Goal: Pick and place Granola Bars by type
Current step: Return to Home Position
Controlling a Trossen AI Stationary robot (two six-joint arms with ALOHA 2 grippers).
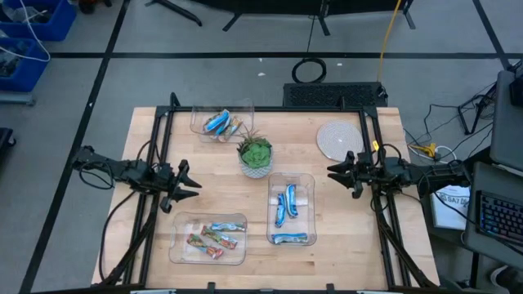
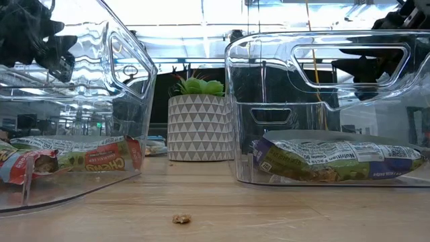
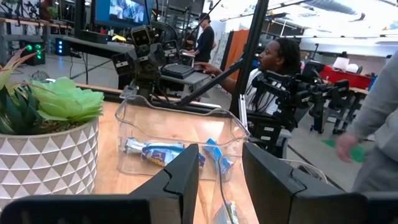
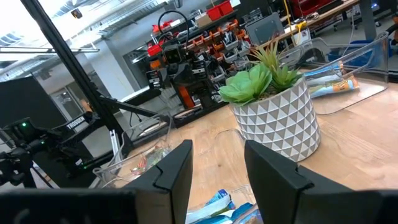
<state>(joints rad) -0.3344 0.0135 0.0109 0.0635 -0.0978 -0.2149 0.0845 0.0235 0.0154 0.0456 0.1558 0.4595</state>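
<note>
Plant central among three bins

Print on two wrappers
"Chewy" on the red granola bar; "Nutrition Facts" on the darker granola bar.

Granola bars in three bins: one behind the potted plant, two before it.

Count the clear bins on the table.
3: far bin at the back edge, near-left bin at the front, and right bin just front-right of the plant. None seems hidden.
</note>
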